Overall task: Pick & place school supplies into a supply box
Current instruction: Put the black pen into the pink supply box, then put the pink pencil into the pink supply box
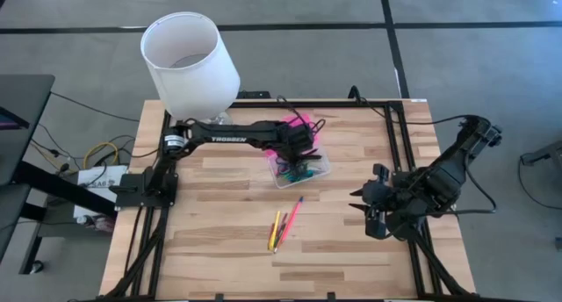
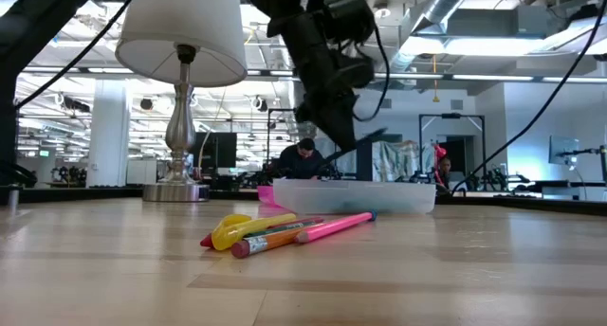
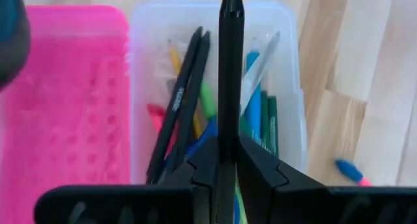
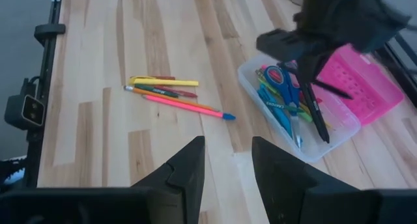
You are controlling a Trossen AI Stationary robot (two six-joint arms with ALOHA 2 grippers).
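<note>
Two arms, left gripper [image 3: 225, 165] pinching black pen [image 3: 229, 74] over supply box [image 1: 303, 168], right gripper [image 4: 227, 162] part open.

Loose pens [image 1: 285, 223] lie on the table [image 1: 219, 240] near the supply box [image 1: 303, 168].

High view: I look straight down on the whole light wooden table [image 1: 219, 240].
Low view: I'm at tabletop level, facing the room.
Left wrist view: close above the clear plastic pencil-case base [image 3: 287, 68].
Right wrist view: farther off, sharing that base [image 4: 339, 142] at 2 o'clock.

The wooden table [image 1: 219, 232] carries a lamp [image 1: 189, 61], supply box [image 1: 303, 170] and loose pens [image 1: 283, 225].
</note>
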